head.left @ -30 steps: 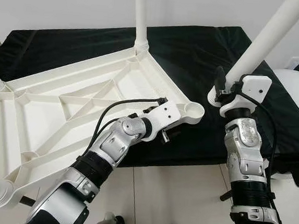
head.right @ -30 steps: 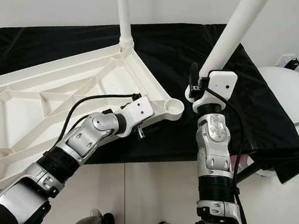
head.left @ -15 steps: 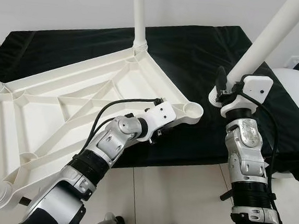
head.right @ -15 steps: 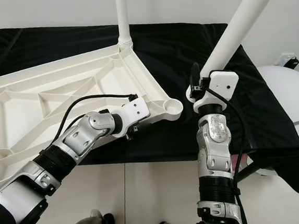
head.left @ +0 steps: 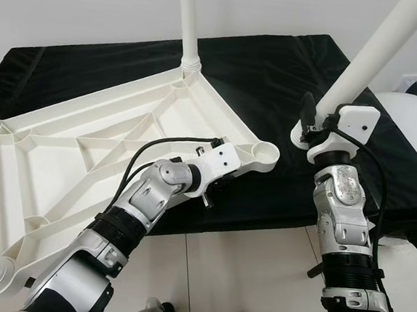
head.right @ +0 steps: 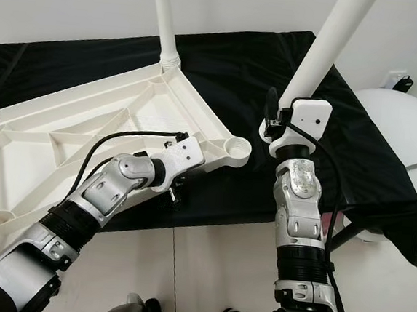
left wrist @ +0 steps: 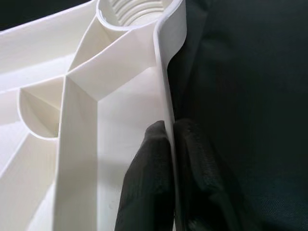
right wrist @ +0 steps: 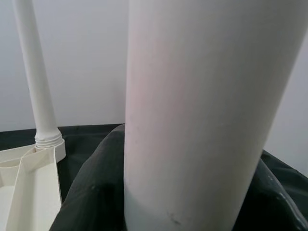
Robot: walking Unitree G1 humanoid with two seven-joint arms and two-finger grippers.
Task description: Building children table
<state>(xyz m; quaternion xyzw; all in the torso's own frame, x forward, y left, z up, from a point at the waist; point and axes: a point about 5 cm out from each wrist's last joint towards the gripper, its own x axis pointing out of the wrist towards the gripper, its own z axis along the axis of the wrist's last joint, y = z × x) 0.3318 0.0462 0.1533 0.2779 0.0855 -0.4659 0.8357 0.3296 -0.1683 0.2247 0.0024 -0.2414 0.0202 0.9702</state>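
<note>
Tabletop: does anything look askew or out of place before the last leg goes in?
The tabletop lies upside down and skewed, its near edge hanging off the black-covered table. The corner socket stands empty. The left gripper pinches the rim beside it; the right gripper holds the loose leg tilted, off the socket.

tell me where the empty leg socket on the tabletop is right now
The empty leg socket sits at the near right corner of the upside-down white tabletop, between the left end effector pinching the rim and the loose table leg held by the right end effector.
</note>
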